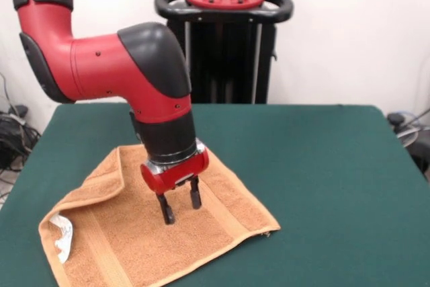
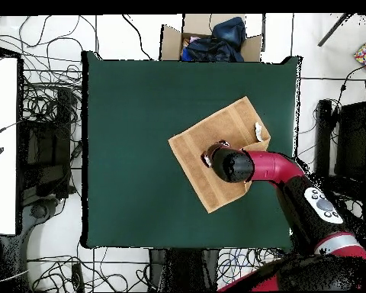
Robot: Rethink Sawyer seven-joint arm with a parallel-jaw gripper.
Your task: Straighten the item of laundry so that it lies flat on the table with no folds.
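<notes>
The towel (image 1: 161,233) lies spread mostly flat under my pincer (image 1: 180,210), whose fingers stand parted, gripping nothing, just above the pile. Left of it, toward the white tag (image 1: 62,236), one edge remains folded over; I judge that unfinished. The table (image 1: 322,166) stretches beyond.

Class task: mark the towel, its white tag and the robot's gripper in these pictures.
towel (image 1: 201,236): front view, on the flat middle of the cloth.
white tag (image 1: 64,236): front view, on the tag at the folded corner.
gripper (image 1: 180,207): front view, between the two open fingertips.
</notes>
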